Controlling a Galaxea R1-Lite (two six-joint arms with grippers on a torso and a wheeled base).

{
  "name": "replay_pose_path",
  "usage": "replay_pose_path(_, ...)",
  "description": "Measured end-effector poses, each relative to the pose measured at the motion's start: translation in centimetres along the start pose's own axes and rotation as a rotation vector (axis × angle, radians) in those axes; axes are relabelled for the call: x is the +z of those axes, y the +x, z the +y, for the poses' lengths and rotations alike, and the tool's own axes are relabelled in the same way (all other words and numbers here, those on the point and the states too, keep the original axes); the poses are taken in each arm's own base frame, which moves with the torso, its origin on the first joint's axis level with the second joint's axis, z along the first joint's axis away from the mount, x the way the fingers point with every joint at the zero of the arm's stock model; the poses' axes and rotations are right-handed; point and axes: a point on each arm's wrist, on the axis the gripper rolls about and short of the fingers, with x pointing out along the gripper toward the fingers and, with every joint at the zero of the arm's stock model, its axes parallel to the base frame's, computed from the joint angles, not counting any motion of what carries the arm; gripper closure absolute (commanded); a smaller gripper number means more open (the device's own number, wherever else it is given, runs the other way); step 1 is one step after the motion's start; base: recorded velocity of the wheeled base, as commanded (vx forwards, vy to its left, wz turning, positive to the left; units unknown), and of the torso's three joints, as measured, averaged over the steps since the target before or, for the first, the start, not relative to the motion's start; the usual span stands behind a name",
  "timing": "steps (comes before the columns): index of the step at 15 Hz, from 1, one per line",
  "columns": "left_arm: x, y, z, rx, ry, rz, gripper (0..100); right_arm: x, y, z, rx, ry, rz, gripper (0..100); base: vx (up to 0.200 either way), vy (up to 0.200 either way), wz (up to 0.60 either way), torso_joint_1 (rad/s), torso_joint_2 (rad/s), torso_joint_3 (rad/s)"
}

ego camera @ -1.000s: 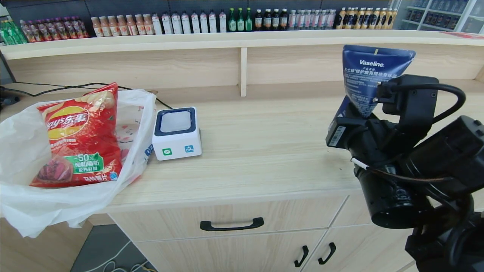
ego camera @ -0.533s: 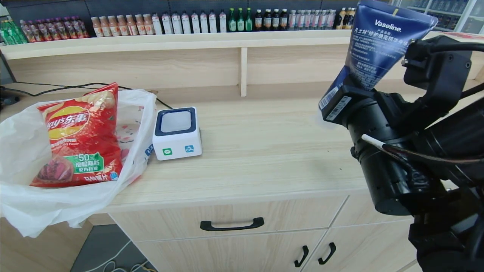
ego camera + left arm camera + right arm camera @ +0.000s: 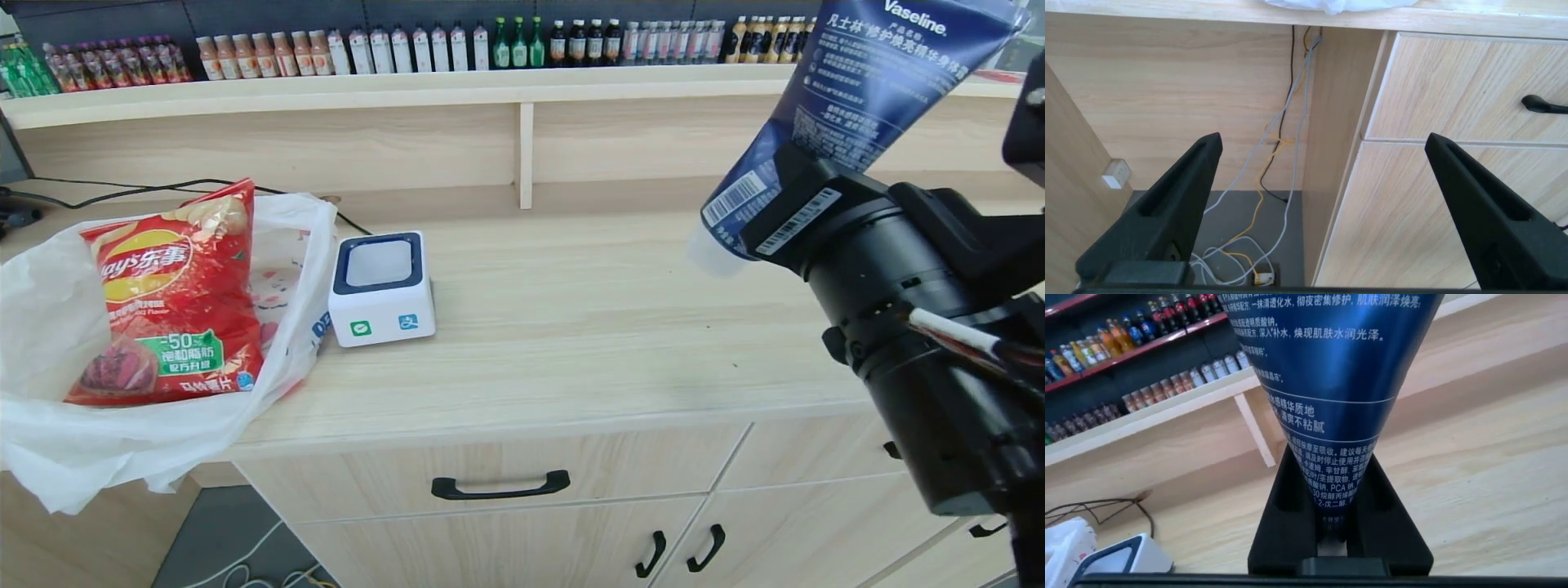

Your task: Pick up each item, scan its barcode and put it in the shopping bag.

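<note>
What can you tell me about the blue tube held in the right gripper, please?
The blue tube is dark blue, seemingly soft glossy plastic, covered in white print, with a white barcode patch near its narrow end and a pale cap below. It tilts, wide flat end up, cap down. The right gripper is shut on its narrow part, holding it in the air over the right side of the wooden counter.

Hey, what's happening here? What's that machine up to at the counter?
A robot is working a shop checkout. Its right tool grips a blue tube, held up in the air over the right side of the wooden counter, well away from the white scanner. A red bag of crisps already lies in the white shopping bag at the counter's left end. The left tool hangs open below the counter, holding nothing.
</note>
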Motion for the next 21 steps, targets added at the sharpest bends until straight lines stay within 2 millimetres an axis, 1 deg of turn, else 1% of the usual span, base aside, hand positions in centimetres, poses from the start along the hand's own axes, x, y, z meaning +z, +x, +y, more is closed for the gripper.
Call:
replay_pose_path(2,0.0,0.0,0.0,0.0,0.0,0.0,0,0.7,-0.6,-0.6,0.066,-0.005,0.047,100,0.0,0.0,0.0,0.0,0.0,0.0)
replay_pose_path(4,0.0,0.0,0.0,-0.001,0.0,0.0,0,1.0,-1.2,-1.5,0.195,-0.039,0.155,100,0.0,0.0,0.0,0.0,0.0,0.0)
replay_pose_path(5,0.0,0.0,0.0,0.0,0.0,0.0,0,1.2,-1.4,-2.4,0.307,-0.024,0.225,100,0.0,0.0,0.0,0.0,0.0,0.0)
replay_pose_path(6,0.0,0.0,0.0,0.0,0.0,0.0,0,1.7,-1.4,-3.2,0.393,0.023,0.25,100,0.0,0.0,0.0,0.0,0.0,0.0)
replay_pose_path(8,0.0,0.0,0.0,0.0,0.0,0.0,0,2.4,-1.8,-4.5,0.504,0.104,0.29,100,0.0,0.0,0.0,0.0,0.0,0.0)
replay_pose_path(12,0.0,0.0,0.0,0.0,0.0,0.0,0,2.0,-3.5,-6.1,0.646,0.128,0.334,100,0.0,0.0,0.0,0.0,0.0,0.0)
replay_pose_path(14,0.0,0.0,0.0,0.0,0.0,0.0,0,2.2,-3.9,-6.3,0.677,0.154,0.332,100,0.0,0.0,0.0,0.0,0.0,0.0)
replay_pose_path(16,0.0,0.0,0.0,0.0,0.0,0.0,0,2.5,-4.2,-6.0,0.697,0.186,0.336,100,0.0,0.0,0.0,0.0,0.0,0.0)
replay_pose_path(20,0.0,0.0,0.0,-0.001,0.0,0.0,0,3.8,-5.4,-3.9,0.814,0.294,0.346,100,0.0,0.0,0.0,0.0,0.0,0.0)
replay_pose_path(21,0.0,0.0,0.0,-0.001,0.0,0.0,0,4.1,-5.4,-3.4,0.83,0.315,0.344,100,0.0,0.0,0.0,0.0,0.0,0.0)
